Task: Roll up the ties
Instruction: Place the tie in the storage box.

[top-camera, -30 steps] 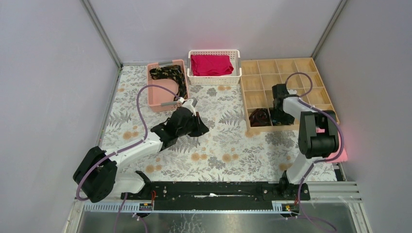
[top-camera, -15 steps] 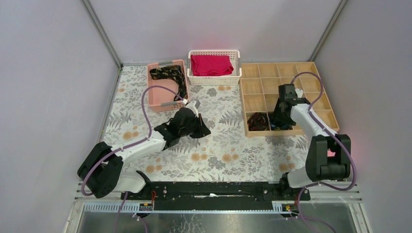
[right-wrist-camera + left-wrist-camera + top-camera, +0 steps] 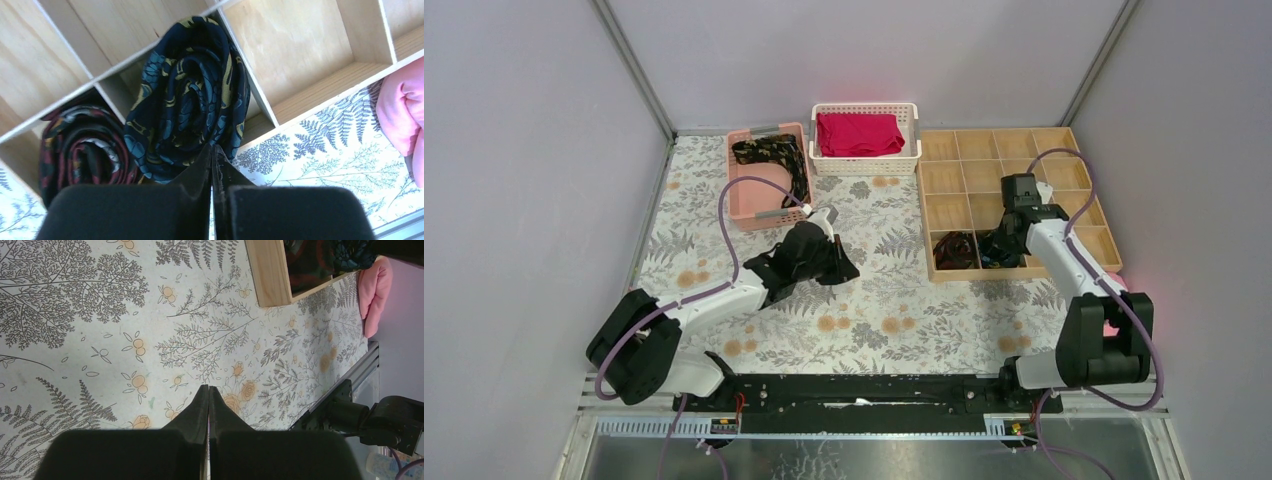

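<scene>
Both claws are pressed together, empty. The right claw [image 3: 212, 150] hangs over a blue-and-gold rolled tie [image 3: 190, 95] in a near compartment of the wooden tray [image 3: 954, 175], with a red-patterned rolled tie [image 3: 85, 140] to its left. The left claw [image 3: 208, 390] hovers over the desk [image 3: 150, 315]. A third tie [image 3: 774, 160], seemingly loose, lies in the far pink basket [image 3: 746, 205].

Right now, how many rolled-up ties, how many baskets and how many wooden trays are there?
Rolled-up ties: 2, the blue-and-gold tie and the red-patterned tie.
Baskets: 2, the pink basket and the white basket.
Wooden trays: 1, the wooden tray.
Total: 5.
</scene>
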Available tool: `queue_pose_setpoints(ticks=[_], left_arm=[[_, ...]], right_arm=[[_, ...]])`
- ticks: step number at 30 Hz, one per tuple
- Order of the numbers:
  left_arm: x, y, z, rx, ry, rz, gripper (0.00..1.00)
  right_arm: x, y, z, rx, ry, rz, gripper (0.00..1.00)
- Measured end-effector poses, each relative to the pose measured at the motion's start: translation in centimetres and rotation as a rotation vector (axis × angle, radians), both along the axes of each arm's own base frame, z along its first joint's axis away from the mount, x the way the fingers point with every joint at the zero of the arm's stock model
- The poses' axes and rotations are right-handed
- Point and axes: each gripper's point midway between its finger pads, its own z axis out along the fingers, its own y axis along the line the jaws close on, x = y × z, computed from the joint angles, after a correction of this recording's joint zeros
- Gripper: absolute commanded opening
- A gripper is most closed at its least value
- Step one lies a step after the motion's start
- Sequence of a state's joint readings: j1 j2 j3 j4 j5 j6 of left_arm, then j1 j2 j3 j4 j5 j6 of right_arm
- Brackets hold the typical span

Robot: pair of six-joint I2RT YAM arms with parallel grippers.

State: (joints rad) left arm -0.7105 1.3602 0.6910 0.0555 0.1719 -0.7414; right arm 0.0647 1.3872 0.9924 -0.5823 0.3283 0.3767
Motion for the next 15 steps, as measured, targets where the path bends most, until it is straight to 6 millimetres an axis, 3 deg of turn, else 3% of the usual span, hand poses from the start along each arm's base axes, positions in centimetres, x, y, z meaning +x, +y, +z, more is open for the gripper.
queue_pose_setpoints(ticks=[6, 15], left_arm=[[-0.1, -0.2, 0.2, -0.011, 0.001, -0.012, 0.00], [-0.8, -0.5, -0.2, -0.037, 0.020, -0.033, 0.00]], right_arm=[[-1.8, -0.4, -3.9, -0.021, 0.133, -0.011, 0.00], [-0.9, -0.5, -6.9, -0.030, 0.167, -0.031, 0.00]])
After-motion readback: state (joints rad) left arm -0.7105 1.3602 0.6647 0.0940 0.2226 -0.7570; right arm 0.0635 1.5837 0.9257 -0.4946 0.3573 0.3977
